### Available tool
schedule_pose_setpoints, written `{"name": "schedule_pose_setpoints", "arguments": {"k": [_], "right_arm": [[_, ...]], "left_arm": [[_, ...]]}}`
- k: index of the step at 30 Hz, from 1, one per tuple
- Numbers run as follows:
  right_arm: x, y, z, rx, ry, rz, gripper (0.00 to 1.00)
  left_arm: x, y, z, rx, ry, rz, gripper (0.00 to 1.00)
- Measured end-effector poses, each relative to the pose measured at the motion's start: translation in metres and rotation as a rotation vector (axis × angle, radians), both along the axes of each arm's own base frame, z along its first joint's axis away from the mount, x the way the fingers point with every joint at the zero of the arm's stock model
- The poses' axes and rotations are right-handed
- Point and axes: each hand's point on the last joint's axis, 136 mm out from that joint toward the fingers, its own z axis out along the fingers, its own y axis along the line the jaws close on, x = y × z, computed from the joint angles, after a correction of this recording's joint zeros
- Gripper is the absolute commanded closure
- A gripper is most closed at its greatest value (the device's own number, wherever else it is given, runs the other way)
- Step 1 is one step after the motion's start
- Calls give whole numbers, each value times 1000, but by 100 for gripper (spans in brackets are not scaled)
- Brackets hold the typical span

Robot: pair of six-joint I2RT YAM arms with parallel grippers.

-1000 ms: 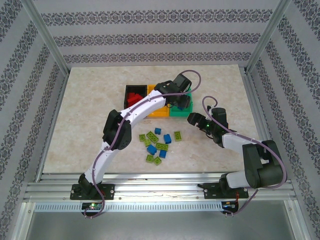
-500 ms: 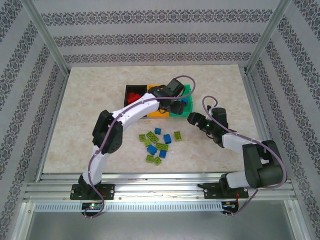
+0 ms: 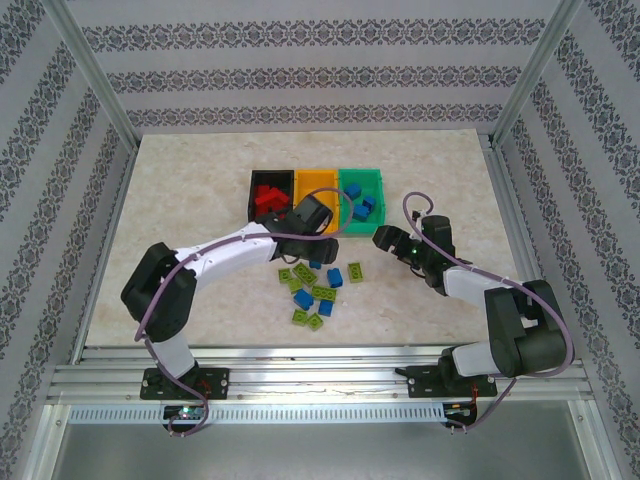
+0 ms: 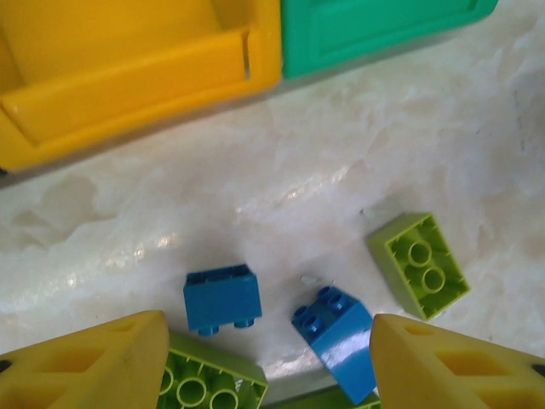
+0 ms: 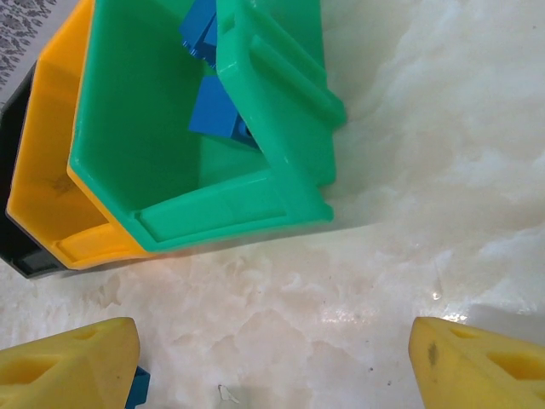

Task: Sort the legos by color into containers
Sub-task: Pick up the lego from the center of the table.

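Note:
Three containers stand in a row at mid-table: black [image 3: 267,190] holding red legos [image 3: 266,197], orange-yellow [image 3: 317,187], and green [image 3: 361,190] holding blue legos [image 3: 362,208]. Loose blue and lime legos [image 3: 315,290] lie scattered on the table in front of them. My left gripper [image 4: 266,328] hangs open over the far end of this pile. Two blue bricks [image 4: 221,298] [image 4: 334,341] lie on the table between its fingers, and a lime brick [image 4: 419,264] lies to the right. My right gripper [image 5: 272,336] stands open over bare table by the green container [image 5: 204,128].
The orange-yellow bin's front wall [image 4: 128,77] and the green bin's corner [image 4: 375,25] lie just beyond my left fingers. Another lime brick [image 4: 204,383] sits under my left finger. Aluminium frame posts [image 3: 95,90] border the marble table [image 3: 180,200].
My left gripper has pulled back from above the green container to the loose pile, and its jaws have widened. The right arm has not moved.

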Motion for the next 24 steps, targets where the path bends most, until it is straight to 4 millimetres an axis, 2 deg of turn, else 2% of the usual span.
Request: {"name": "schedule_pose_setpoints", "arguments": {"k": [7,12,24], "right_arm": [[-1,2,0,0,0,6,17],[-1,2,0,-1,0,6,17],[-2,4,0,-1,0,13,17]], "left_arm": [[-5,-1,-6,-10,25,-10,36],[-1,-7,-13,0,41,-15,35],[5,1,-39,148,99,-31,36]]}}
